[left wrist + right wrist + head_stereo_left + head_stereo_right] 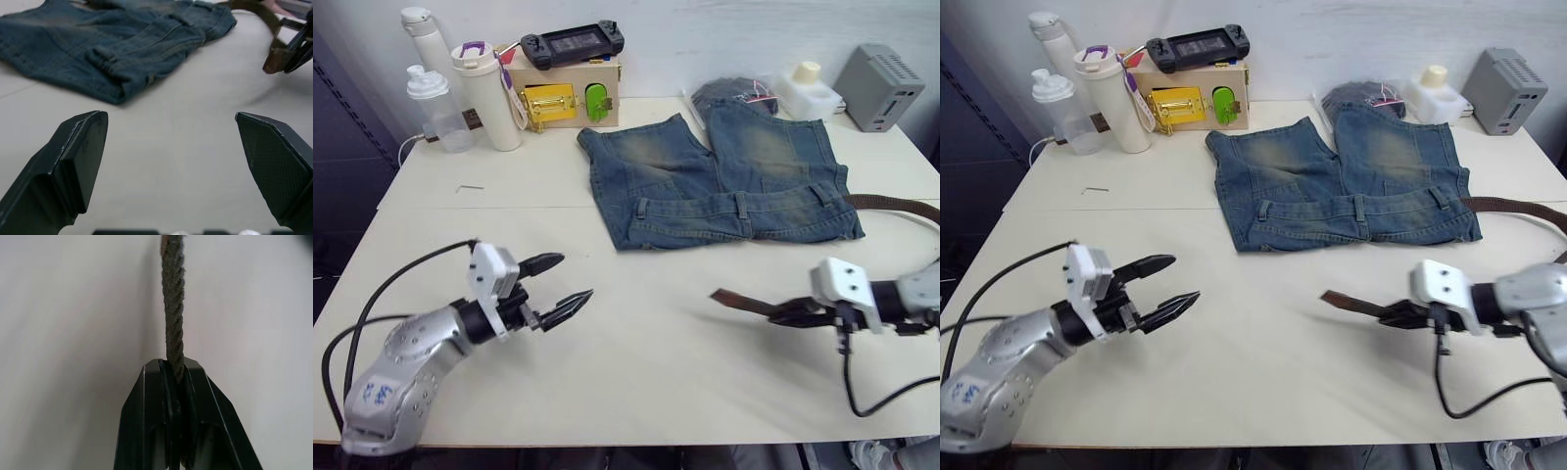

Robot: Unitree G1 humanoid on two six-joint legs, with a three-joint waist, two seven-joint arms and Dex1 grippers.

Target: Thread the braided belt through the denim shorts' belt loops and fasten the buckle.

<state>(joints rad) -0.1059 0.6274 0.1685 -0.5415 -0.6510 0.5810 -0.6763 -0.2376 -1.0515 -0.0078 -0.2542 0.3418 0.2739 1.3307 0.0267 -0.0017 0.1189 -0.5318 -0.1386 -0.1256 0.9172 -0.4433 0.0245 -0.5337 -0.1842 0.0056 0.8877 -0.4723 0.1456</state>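
Observation:
The faded blue denim shorts lie flat on the white table, waistband toward me, with belt loops along it. The brown braided belt trails off the shorts' right side and curves back round to my right gripper. That gripper is shut on the belt's plain end, holding it just above the table in front of the shorts. The belt tip points left. My left gripper hovers open over the front left of the table with nothing between its fingers. The buckle is out of view.
Along the back edge stand a wooden box with a yellow latch and a game controller on top, several bottles, a bagged dark bundle, a white container and a grey device.

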